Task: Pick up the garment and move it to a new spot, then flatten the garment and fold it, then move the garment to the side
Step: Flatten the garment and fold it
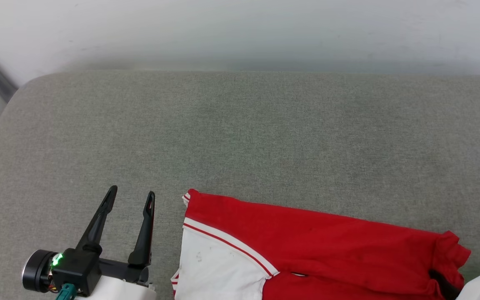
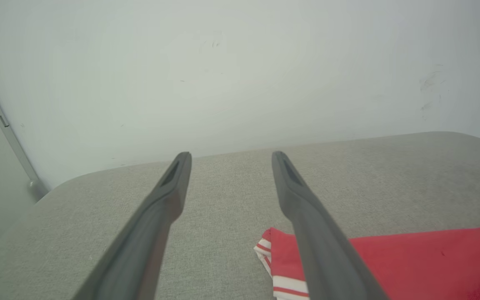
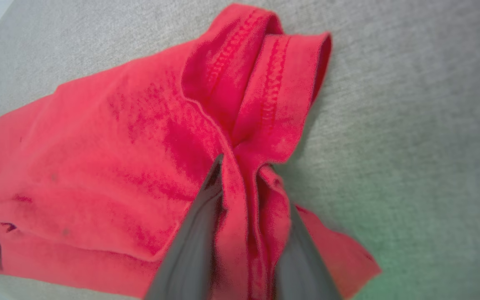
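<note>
Right gripper (image 3: 245,166): its two dark, smooth, tapering fingers are standing narrow and pinching a raised ridge of red cloth between them, so it is holding the shirt (image 3: 119,146).
Cloth at the right fingertips: soft knit is bunching into steep wrinkles that are running up along both fingers.
Hem (image 3: 273,75): just beyond the right fingertips, the stitched red edge is curling over into two rounded folds, with a chain-like seam showing on each.
Shirt body: red cloth is spreading away from the right gripper toward the left gripper, lying mostly flat with shallow creases.
Sleeve (image 1: 215,266): white and smooth, it is lying at the shirt's end farthest from the right gripper, with red-and-white stripe trim (image 1: 227,241) bordering it.
Left gripper (image 1: 132,192): its long dark fingers are spreading wide in a V and holding nothing, while a green light is glowing on its base.
Shirt from the left gripper: the striped sleeve corner (image 2: 267,250) is lying just beside its right finger, not touching it.
Cushion (image 1: 240,133): grey-green, finely woven, with a rounded corner, it is lying under both grippers and carrying the shirt.
Wall (image 1: 240,29): pale and lightly scuffed, it is rising beyond the cushion's far edge, ahead of the left fingertips.
</note>
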### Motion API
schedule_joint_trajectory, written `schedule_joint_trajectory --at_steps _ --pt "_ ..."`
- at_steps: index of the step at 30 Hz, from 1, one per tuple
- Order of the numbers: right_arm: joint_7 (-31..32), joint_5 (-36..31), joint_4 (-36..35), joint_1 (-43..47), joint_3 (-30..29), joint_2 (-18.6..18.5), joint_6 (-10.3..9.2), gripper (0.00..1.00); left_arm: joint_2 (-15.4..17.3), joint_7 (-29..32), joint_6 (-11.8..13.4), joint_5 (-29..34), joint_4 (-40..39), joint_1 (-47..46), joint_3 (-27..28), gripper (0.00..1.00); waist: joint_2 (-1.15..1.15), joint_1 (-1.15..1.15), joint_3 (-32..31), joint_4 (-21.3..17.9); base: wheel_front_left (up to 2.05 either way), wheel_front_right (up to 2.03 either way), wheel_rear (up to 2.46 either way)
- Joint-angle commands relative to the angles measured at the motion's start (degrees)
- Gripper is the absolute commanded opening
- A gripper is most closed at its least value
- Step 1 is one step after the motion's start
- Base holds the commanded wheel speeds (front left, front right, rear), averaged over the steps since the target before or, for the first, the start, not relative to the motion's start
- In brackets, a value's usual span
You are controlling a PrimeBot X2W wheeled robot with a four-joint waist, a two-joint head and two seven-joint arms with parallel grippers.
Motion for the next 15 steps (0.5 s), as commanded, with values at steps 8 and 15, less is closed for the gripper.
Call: schedule_joint_trajectory --at_steps 8,15 --pt "-2.97 0.44 1.87 -0.18 -0.94 -1.52 0.25 0.00 -0.47 -0.40 -0.42 0.70 0.23 0.66 0.47 1.00 0.00 0.00 -0.67 -1.15 0.00 0.00 0.00" --pt "-5.32 -1.86 3.69 -1.67 -5.52 -4.47 0.27 0.00 -0.52 -0.40 -0.47 0.90 0.52 0.93 0.24 1.00 0.00 0.00 -1.20 -1.99 0.00 0.00 0.00"
